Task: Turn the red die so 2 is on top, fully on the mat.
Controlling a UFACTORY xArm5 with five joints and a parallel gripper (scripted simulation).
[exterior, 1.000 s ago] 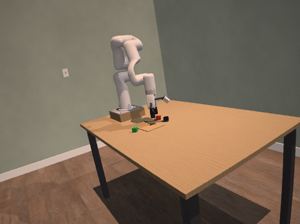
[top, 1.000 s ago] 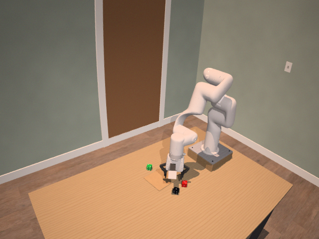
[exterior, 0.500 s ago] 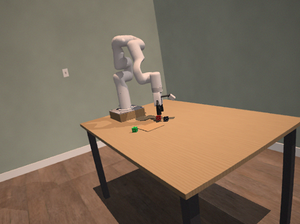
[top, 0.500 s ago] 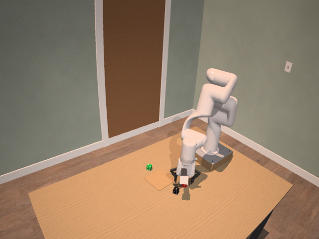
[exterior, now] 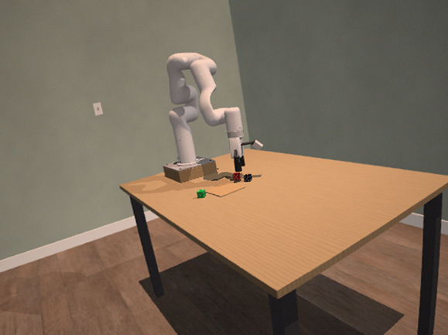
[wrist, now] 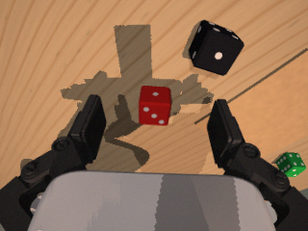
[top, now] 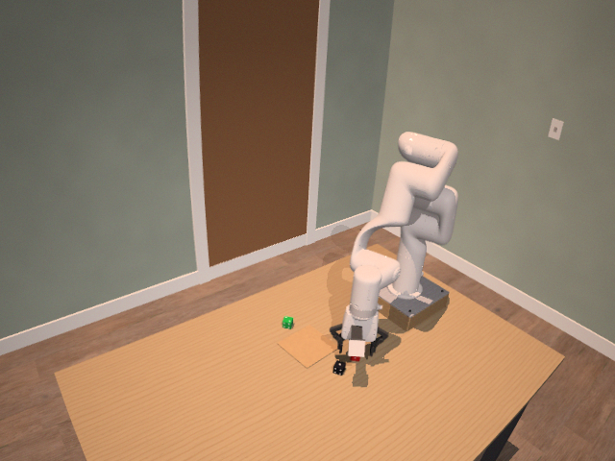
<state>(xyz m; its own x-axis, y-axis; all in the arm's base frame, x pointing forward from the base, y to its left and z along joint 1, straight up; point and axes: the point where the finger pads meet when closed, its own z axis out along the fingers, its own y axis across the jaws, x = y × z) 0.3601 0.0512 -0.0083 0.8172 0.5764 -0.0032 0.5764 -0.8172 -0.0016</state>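
The red die [top: 355,358] [exterior: 236,176] [wrist: 156,106] lies flat on the bare table, just off the mat's edge. In the top view the wrist camera hides most of it. My gripper [top: 355,349] [exterior: 238,165] [wrist: 157,111] is open and empty. It hangs a little above the red die, and in the wrist view the die sits between the two fingers. The thin tan mat [top: 307,346] [exterior: 228,189] [wrist: 283,110] lies flat with nothing on it. The black die [top: 339,367] [exterior: 247,177] [wrist: 216,48] lies close beside the red die, also off the mat.
The green die [top: 287,322] [exterior: 200,193] [wrist: 291,165] lies on the table off the mat's far side. The arm's base block [top: 417,304] [exterior: 189,170] stands behind the dice. The table's edges are far from the dice.
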